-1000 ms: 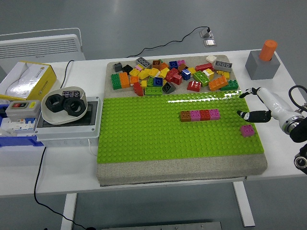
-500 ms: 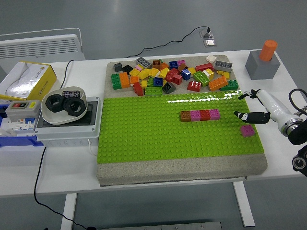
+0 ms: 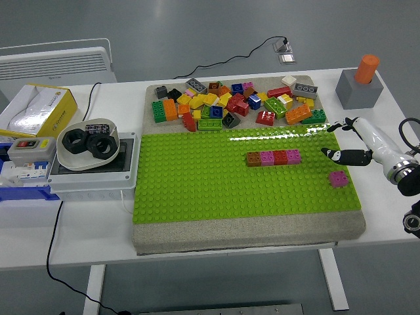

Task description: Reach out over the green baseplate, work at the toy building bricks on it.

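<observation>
Four bricks (image 3: 273, 157) joined in one row, one loose pink brick (image 3: 338, 178), one green baseplate (image 3: 197, 190).

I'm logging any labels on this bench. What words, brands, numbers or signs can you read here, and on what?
None can be read.
Yellow and white box: no legible print.
Grey switch box with red and green buttons: any marking too small.
Toy bricks, green baseplate, right hand: no text visible.

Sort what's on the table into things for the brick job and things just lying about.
Job: green baseplate, row of four bricks, loose pink brick, brick pile, right hand.

Lying about: bowl of black nuts, yellow box, grey block with orange peg.
</observation>
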Motion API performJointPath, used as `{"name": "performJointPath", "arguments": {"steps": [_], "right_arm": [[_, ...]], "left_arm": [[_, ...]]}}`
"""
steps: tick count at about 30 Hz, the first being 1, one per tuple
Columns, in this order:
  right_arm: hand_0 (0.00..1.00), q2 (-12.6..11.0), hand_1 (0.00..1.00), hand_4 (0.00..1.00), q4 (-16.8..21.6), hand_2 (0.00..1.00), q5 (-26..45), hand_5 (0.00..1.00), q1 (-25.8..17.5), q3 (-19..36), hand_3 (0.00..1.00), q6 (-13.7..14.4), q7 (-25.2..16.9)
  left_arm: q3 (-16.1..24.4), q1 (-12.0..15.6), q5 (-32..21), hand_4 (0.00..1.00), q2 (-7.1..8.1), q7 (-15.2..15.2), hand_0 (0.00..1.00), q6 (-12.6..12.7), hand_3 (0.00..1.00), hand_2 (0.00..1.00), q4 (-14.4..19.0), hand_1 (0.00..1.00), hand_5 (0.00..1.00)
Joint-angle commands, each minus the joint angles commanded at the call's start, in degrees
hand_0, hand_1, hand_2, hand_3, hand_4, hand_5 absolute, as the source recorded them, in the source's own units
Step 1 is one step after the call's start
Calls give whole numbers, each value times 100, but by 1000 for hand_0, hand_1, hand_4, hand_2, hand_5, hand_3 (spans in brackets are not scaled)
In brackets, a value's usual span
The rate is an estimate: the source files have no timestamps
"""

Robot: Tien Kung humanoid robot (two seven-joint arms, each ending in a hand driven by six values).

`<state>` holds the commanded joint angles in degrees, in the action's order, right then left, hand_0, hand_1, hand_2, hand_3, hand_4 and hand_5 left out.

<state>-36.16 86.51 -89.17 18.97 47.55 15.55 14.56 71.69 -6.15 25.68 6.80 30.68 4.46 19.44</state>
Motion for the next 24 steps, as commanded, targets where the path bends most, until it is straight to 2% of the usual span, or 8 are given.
{"name": "performJointPath", "arguments": {"steps": [7, 11, 16, 17, 22, 23, 24], "right_arm": [[831, -19, 805, 765, -31, 824, 16, 229, 28, -102, 637, 6, -15], [833, -128, 808, 760, 14, 826, -47, 207, 43, -111, 643, -78, 76], [833, -419, 808, 760, 235, 826, -377, 207, 80, -103, 643, -458, 461], [858, -498, 822, 753, 310, 839, -489, 175, 101, -116, 652, -576, 579], [858, -765, 822, 753, 668, 839, -956, 175, 197, -227, 652, -1096, 1122], [874, -804, 828, 714, 746, 844, -1023, 112, 209, -252, 665, -1165, 1200], [874, -838, 828, 714, 815, 844, -1072, 112, 220, -278, 665, -1215, 1256]], "left_arm": [[9, 13, 24, 998, -10, 6, 638, -11, 998, 772, -3, 625, 998], [7, 37, 19, 998, -16, 9, 639, -8, 998, 773, -1, 628, 998], [-15, 57, -12, 998, -16, 0, 639, -18, 998, 773, -3, 628, 998], [-19, 59, -19, 998, -15, -3, 639, -24, 998, 774, -5, 627, 998], [-32, 56, -30, 998, -10, -9, 639, -52, 998, 774, -12, 627, 998], [-38, 57, -39, 998, -13, -12, 639, -53, 998, 774, -13, 627, 998], [-43, 59, -47, 998, -15, -14, 639, -54, 998, 774, -14, 627, 998]]}}
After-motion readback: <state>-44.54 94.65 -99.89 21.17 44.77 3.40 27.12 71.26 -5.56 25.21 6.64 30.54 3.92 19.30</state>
